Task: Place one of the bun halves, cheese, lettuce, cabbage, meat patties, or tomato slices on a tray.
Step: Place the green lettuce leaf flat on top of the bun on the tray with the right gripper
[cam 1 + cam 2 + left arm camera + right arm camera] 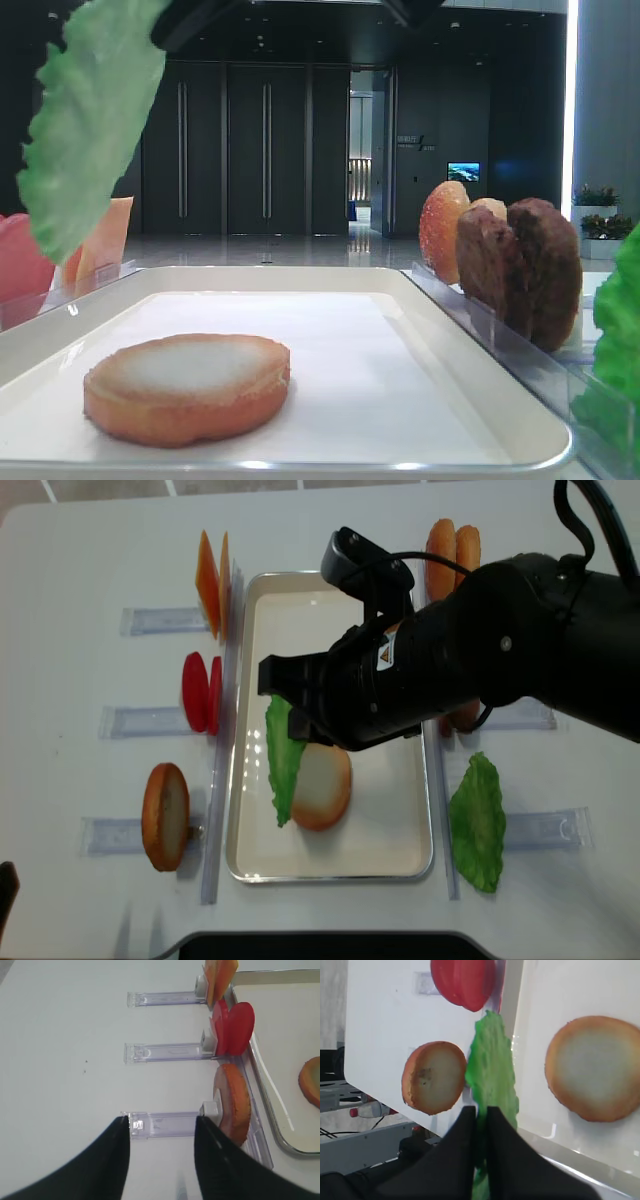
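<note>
White tabletop point(60, 600) carries the scene. Right gripper point(480, 1115) pinches a green lettuce leaf point(490, 1060) above the tray's point(330, 865) left edge, beside the bun half point(325, 785) lying inside. Left gripper point(162, 1130), fingers spread, hovers short of a clear holder point(165, 1124).

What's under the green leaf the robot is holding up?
Under the hanging lettuce are the white tray and one edge of the bun half lying on it. The tray liner straight below the leaf shows in the right wrist view.
</note>
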You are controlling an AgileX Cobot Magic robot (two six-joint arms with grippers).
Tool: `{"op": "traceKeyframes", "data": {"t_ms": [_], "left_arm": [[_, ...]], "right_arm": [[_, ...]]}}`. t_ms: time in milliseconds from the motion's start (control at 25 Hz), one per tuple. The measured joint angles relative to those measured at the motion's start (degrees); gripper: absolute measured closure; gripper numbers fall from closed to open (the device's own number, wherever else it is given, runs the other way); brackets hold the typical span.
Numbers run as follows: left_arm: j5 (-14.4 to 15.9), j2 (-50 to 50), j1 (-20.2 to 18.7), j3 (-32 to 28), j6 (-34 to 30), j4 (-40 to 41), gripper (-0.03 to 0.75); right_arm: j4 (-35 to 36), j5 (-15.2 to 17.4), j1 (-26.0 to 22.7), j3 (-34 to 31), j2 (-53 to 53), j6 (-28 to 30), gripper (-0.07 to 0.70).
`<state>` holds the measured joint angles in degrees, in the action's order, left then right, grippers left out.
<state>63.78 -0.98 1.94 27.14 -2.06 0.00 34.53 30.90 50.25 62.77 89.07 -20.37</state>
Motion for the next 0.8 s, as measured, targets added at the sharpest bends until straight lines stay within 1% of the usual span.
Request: {"op": "traceKeyframes", "data": {"t_ms": [120,320,640,800], "left_arm": [[0.0,0.0,0.0,0.0,0.0,0.0,0.388],[0.0,0.0,0.0,0.0,0.0,0.0,0.388],[0.0,0.0,0.0,0.0,0.0,0.0,0.388],[0.0,0.0,0.0,0.0,0.0,0.0,0.388]], "right_arm": [[2.8,-1.1,-0.1,0.0,1.8,3.4,0.605],[5.7,-1.4,-0.1,0.0,5.3,6.4,0.605],[6.8,-1.6,-2.6,0.0,6.4,8.4,0.605],[6.8,-1.7,-2.9,0.0,6.6,9.1,0.605]]}}
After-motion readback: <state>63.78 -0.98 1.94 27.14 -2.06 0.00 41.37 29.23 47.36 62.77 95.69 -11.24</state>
